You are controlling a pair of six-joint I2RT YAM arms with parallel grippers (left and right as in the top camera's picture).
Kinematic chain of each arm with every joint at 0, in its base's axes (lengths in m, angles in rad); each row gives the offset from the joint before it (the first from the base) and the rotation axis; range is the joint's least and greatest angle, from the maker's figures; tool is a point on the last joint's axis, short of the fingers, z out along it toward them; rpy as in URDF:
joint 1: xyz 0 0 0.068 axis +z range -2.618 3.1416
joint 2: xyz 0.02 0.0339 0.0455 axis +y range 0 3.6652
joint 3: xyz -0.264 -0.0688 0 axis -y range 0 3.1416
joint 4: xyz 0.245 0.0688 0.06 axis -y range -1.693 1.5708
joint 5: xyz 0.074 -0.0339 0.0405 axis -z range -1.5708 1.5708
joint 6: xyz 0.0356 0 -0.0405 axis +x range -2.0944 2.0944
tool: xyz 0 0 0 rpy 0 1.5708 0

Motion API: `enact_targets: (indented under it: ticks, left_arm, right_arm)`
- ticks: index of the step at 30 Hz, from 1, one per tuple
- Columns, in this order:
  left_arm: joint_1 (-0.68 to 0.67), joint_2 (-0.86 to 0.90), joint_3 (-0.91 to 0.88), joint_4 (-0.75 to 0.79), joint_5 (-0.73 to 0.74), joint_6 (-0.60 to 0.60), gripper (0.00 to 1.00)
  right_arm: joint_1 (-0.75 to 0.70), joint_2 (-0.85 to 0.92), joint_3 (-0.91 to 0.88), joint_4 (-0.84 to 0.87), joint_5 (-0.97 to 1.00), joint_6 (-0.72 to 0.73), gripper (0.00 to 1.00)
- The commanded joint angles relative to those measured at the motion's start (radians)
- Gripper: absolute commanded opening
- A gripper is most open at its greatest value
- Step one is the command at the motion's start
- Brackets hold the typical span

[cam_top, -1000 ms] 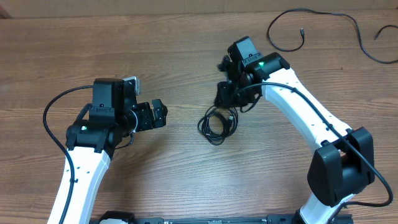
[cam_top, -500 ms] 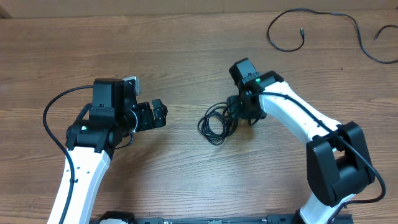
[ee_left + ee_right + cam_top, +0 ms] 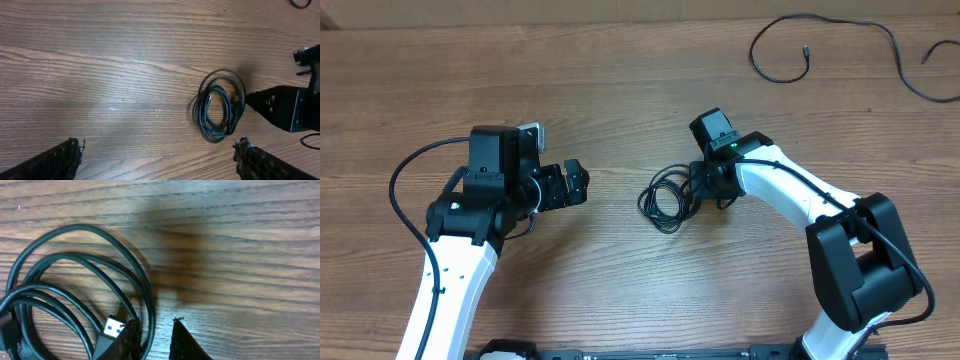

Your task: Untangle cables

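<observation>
Near the middle of the brown wood-grain worktop (image 3: 620,80) lies one small coil of thin black cables (image 3: 667,203), and two loose black cable strands (image 3: 810,15) trail across the far right corner, well apart from it. Of the two pincers, the left pincer (image 3: 582,181) gapes wide and empty, apart from the coil. The right pincer (image 3: 155,325) stands at a slim gap astride one outer strand of the coil; whether it pinches that strand cannot be told.

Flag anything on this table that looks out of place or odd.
Nothing spilled or broken. The coiled cable mid-table is a jumble of overlapping loops, its plug tucked inside. A loose cable sprawls at the far right corner, apart from the coil.
</observation>
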Motion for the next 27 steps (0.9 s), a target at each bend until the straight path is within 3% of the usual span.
enact_targets:
  ticks: [1,13,17,20,27]
  left_arm:
    - [-0.006,0.004,0.017,-0.001,0.013,-0.003,0.99]
    - [-0.006,0.004,0.017,-0.001,0.012,-0.003,1.00]
    - [-0.006,0.004,0.017,0.000,0.012,-0.003,1.00]
    - [-0.006,0.004,0.017,0.002,0.012,-0.003,1.00]
    - [-0.006,0.004,0.017,0.001,0.012,-0.003,1.00]
  right_arm:
    - [-0.001,0.002,-0.006,0.008,0.004,0.027,0.20]
    - [-0.001,0.007,-0.067,0.093,-0.005,0.026,0.20]
    - [-0.002,0.007,-0.070,0.113,-0.005,0.029,0.15]
    - [-0.002,0.007,-0.070,0.122,-0.005,0.047,0.04]
    - [-0.002,0.006,-0.053,0.121,-0.029,0.050,0.04]
